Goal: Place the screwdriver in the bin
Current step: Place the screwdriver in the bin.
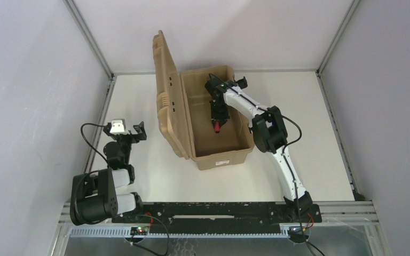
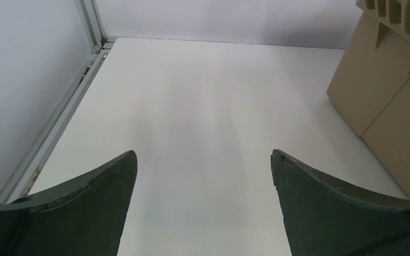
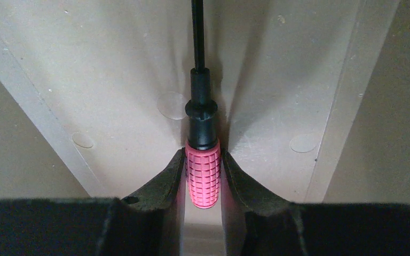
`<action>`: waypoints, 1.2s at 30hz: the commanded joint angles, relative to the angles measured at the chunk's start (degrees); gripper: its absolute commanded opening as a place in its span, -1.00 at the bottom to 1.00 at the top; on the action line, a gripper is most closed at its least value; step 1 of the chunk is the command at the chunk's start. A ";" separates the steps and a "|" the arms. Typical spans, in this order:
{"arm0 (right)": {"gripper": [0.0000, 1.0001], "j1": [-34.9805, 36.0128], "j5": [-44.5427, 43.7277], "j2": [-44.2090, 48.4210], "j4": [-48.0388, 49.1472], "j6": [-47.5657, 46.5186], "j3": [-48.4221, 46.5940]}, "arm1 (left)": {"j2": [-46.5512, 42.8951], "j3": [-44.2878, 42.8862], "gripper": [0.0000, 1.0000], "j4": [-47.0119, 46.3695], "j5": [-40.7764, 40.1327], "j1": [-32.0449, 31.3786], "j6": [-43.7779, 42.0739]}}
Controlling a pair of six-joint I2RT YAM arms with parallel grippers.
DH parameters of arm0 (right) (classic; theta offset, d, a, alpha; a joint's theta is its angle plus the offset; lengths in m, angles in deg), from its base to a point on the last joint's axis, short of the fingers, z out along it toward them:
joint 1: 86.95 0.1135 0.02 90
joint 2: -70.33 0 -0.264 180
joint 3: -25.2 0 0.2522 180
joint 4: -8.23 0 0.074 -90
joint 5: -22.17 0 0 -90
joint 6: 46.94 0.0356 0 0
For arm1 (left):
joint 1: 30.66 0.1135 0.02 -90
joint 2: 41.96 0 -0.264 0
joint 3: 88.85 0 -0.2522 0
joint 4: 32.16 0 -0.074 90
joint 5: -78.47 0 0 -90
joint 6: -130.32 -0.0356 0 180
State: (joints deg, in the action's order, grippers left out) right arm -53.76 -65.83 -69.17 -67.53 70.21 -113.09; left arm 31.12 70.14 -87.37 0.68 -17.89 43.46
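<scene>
Two pincers: your right gripper (image 3: 203, 169) is clamped on the screwdriver (image 3: 200, 122) by its pink handle; your left gripper (image 2: 203, 156) stands wide, holding nothing, over the table (image 2: 192, 96).
Screwdriver place: inside the bin (image 1: 221, 159), held over its floor; whether the tip touches it you cannot tell.
Risk: let go from too high and it may bounce or roll.
Exit risk: a careless lift could catch the bin's wall or lid (image 1: 166, 96).

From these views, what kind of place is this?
Likely a lab robot cell: a white table enclosed by plain panels on aluminium posts, with a black mounting rail along its near edge.
</scene>
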 commanded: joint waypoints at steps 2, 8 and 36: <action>-0.48 0.64 0.44 -0.49 0.87 0.46 -0.53 | -0.24 0.84 1.00 -2.10 0.17 0.11 0.58; -0.24 0.47 0.74 -0.77 0.87 0.53 -0.73 | -0.22 0.84 1.00 -2.05 0.19 0.08 0.62; 0.34 0.74 -0.90 17.07 4.90 -7.50 -5.15 | -0.17 0.84 1.00 -2.05 0.22 0.10 0.64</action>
State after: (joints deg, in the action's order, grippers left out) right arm -53.61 -64.58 -57.04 -64.39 66.80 -115.12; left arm 31.12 70.14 -87.37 0.68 -17.89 43.46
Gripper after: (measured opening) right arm 0.650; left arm 0.996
